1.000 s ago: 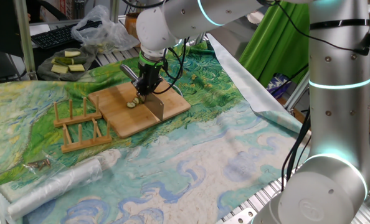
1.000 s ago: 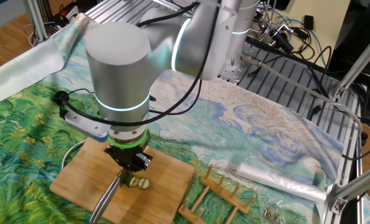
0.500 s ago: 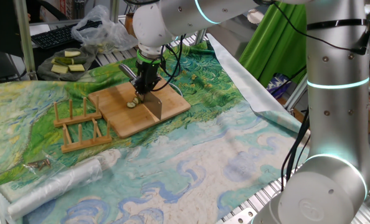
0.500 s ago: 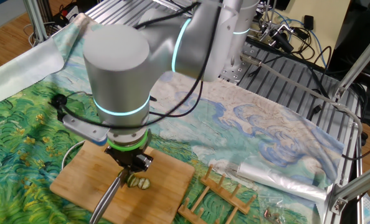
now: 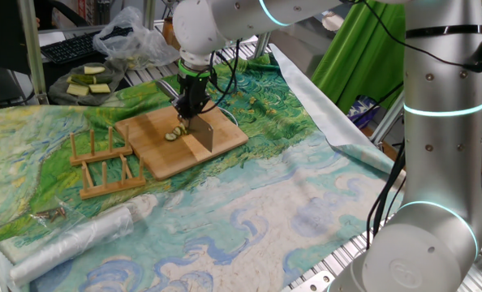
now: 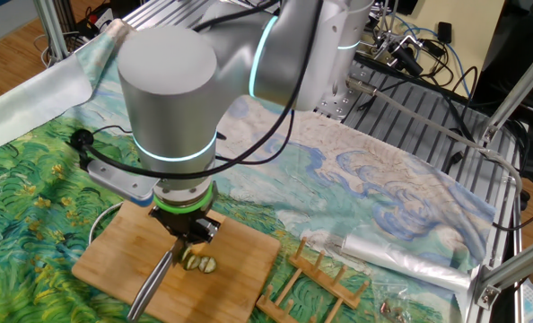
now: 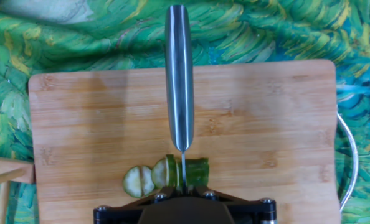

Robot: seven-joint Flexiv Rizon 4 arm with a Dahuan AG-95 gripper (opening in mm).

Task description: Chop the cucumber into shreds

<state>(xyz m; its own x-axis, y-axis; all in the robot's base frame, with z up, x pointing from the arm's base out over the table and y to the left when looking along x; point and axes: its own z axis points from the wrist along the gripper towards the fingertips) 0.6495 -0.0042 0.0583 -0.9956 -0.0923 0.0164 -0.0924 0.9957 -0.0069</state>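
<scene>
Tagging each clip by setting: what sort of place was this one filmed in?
Most likely a robotics lab bench dressed up as a kitchen counter. A wooden cutting board with the cucumber lies on a painted cloth, but the table frame is bare aluminium and loose cables run behind it.

We are seeing the cucumber (image 7: 194, 171) lying on the cutting board (image 7: 266, 124) directly under our gripper (image 5: 191, 112), its slices (image 7: 149, 178) lying just left of it.
</scene>
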